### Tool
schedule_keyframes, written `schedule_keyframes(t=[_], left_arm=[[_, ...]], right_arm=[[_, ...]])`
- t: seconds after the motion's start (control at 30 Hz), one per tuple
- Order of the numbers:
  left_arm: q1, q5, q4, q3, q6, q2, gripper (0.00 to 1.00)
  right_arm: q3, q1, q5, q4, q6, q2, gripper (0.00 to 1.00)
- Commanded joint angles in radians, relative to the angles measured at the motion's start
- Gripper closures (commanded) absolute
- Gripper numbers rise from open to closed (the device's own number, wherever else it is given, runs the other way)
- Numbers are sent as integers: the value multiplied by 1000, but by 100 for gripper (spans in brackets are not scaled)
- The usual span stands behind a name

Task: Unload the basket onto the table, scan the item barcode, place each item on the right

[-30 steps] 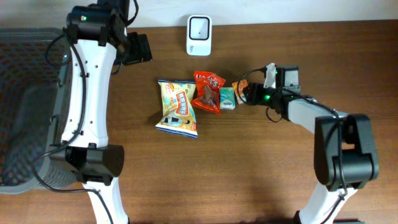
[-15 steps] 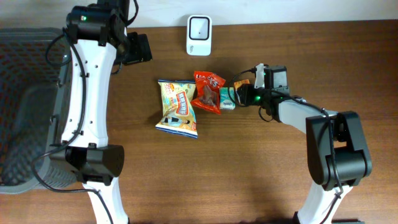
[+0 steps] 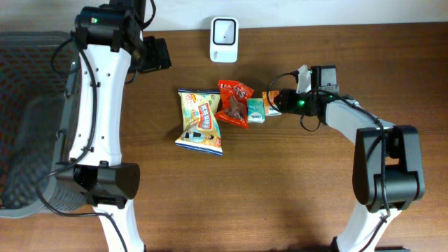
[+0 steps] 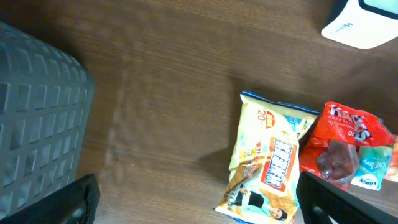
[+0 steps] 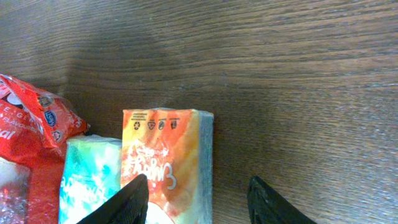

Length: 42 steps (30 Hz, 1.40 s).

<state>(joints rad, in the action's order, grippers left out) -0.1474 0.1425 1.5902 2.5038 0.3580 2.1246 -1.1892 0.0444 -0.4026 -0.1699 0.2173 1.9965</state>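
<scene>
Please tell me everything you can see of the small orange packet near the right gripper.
The orange packet is small, flat and rectangular, in glossy wrap, orange fading to yellow, with white lettering and small symbols along its top edge. It lies flat on the wooden table, one long side against a teal packet. The right gripper hangs open over it, one finger covering a corner.
</scene>
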Motion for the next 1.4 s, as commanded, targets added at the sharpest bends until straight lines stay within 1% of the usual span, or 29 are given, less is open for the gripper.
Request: schedule_keyframes(t=[0.0,0.1,0.13,0.17,0.2,0.27,0.3,0.37,0.4,0.43,0.47,0.5,0.53,0.57,0.6,0.63,0.67,0.77,0.8,0.9,0.97,1.03,1.07,1.1,1.13,1.2,1.37], left_arm=[[-1,1,2,0,-15,3,1],[-1,0,2,0,-15,3,1],[-1,0,2,0,-15,3,1],[-1,1,2,0,-15,3,1],[-1,0,1,0,-15,3,1],[-1,1,2,0,-15,3,1],[-1,1,1,0,-15,3,1],[-1,1,2,0,-15,3,1],[-1,0,1,0,-15,3,1],[-1,1,2,0,-15,3,1],[-1,0,1,0,-15,3,1],[-1,1,2,0,-15,3,1],[-1,1,2,0,-15,3,1],[-1,0,2,0,-15,3,1],[-1,1,2,0,-15,3,1],[-1,0,2,0,-15,3,1],[-1,1,1,0,-15,3,1],[-1,0,2,0,-15,3,1],[-1,1,1,0,-15,3,1],[-1,1,2,0,-15,3,1],[-1,0,1,0,-15,3,1],[-1,1,2,0,-15,3,1],[-1,1,1,0,-15,3,1],[-1,1,1,0,-15,3,1],[-1,1,2,0,-15,3,1],[-1,0,2,0,-15,3,1],[-1,1,2,0,-15,3,1]], right_arm=[[-17,14,-9,3,-4,16,50],[-16,21,14,9,-4,60,52],[-16,22,13,27,-4,85,62],[-16,21,13,27,-4,87,75],[-16,22,6,27,-3,87,96],[-35,21,-85,27,-4,73,96],[-55,21,-95,27,-4,51,96],[-130,23,-80,27,-16,-3,96],[-185,27,-74,28,-68,-16,96],[-253,41,1,29,-85,-16,96],[-297,75,125,73,-148,-15,96],[-317,135,276,176,-281,-15,96],[-317,189,379,275,-398,-13,96],[-317,241,433,386,-489,-5,96],[-317,286,438,494,-563,20,96],[-317,307,440,563,-598,43,96],[-317,330,442,645,-676,85,96],[-317,327,451,686,-845,115,96],[-321,320,470,726,-861,121,96],[-355,319,460,734,-856,138,96],[-457,302,462,733,-816,214,96],[-602,296,457,653,-768,298,96],[-657,298,456,602,-767,334,96],[-677,297,460,586,-777,360,96],[-678,294,460,556,-813,381,96],[-678,302,447,458,-831,388,96],[-678,317,452,443,-830,431,96]])
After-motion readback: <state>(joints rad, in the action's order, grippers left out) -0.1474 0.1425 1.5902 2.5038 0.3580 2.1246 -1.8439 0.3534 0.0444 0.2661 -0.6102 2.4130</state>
